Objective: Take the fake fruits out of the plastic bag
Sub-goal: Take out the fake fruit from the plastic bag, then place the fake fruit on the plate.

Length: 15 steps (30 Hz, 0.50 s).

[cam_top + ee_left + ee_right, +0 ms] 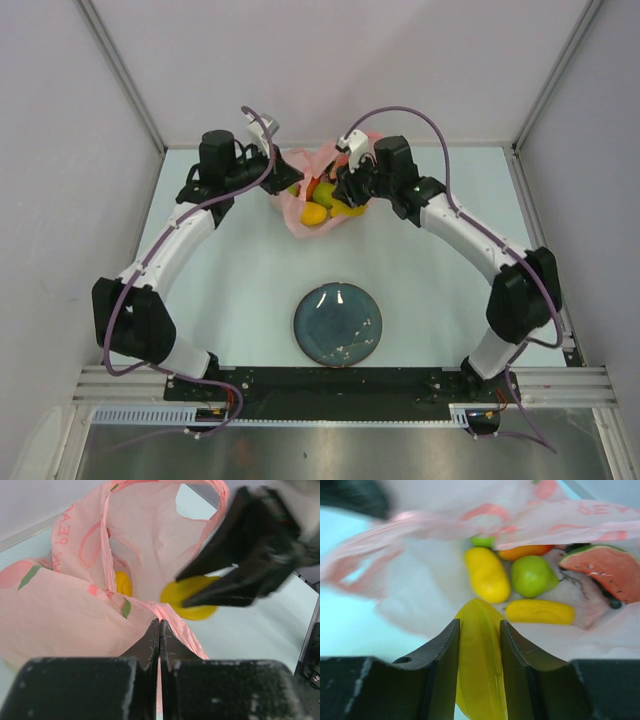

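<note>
Pink crinkly film of the plastic bag [300, 215] lies at the far middle of the table [230, 290], between the two arms. The left gripper [159, 627] is on the bag's left side, its fingers pressed fully together with a fold of the bag's rim pinched between them. The right gripper [480, 627] reaches in from the right, its fingers partly closed around a long yellow fruit [480, 670] that fills the gap between them. That fruit sits at the mouth of the bag, nearer to the wrist camera than the rest.

Deeper inside, the other fake fruits lie loose on the bag's lining: a yellow mango [487, 575] just beyond the fingertips, a green round fruit [532, 576] touching its right side, and another yellow fruit [540, 611] lying crosswise in front of the green one. A watermelon slice [605, 570] rests at the far right, and an orange-coloured fruit [520, 552] is half hidden under the bag's upper fold.

A dark blue-grey plate [338, 323] sits on the table near the arm bases, well apart from the bag.
</note>
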### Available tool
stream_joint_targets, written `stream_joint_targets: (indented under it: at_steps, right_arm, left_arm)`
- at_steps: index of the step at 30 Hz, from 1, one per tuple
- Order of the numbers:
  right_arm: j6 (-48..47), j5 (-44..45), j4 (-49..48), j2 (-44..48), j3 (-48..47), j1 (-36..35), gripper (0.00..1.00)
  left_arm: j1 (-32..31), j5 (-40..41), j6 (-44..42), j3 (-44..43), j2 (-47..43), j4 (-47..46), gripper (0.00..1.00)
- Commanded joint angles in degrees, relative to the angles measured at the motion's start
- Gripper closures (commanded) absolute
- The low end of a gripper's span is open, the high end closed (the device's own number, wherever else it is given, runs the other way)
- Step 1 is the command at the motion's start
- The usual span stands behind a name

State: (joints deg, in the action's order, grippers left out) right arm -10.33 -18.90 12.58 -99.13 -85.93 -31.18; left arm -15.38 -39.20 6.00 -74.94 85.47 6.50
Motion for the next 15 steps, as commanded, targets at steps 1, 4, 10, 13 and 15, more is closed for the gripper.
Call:
stream_joint_targets:
  at_steps: [1, 4, 10, 13, 15]
  right_arm:
    - [-2.3, -3.6, 1.6, 9.6, 6.6, -3.1, 0.8]
    - [-6.6, -4.9, 3.2, 13.8, 10.8, -5.4, 0.8]
    - [-18.3, -6.9, 4.7, 16.7, 19.2, -12.0, 0.81]
    - [-21.0, -6.9, 2.5, 15.3, 21.9, -13.3, 0.81]
    - [-20.9, -6.3, 0.3, 14.1, 22.6, -13.8, 0.81]
  left_arm:
    - [-0.4, -0.1, -0.3, 0.9, -3.0, -2.4, 1.0]
    - [-0.4, -0.2, 0.1, 1.2, -3.0, -2.4, 1.0]
    - [-0.8, -0.4, 0.2, 2.2, -3.8, -1.5, 1.0]
    - [-1.2, -0.2, -0.5, 3.1, -4.9, -1.4, 1.0]
    - [-1.6, 0.2, -0.7, 4.2, -5.6, -1.5, 1.0]
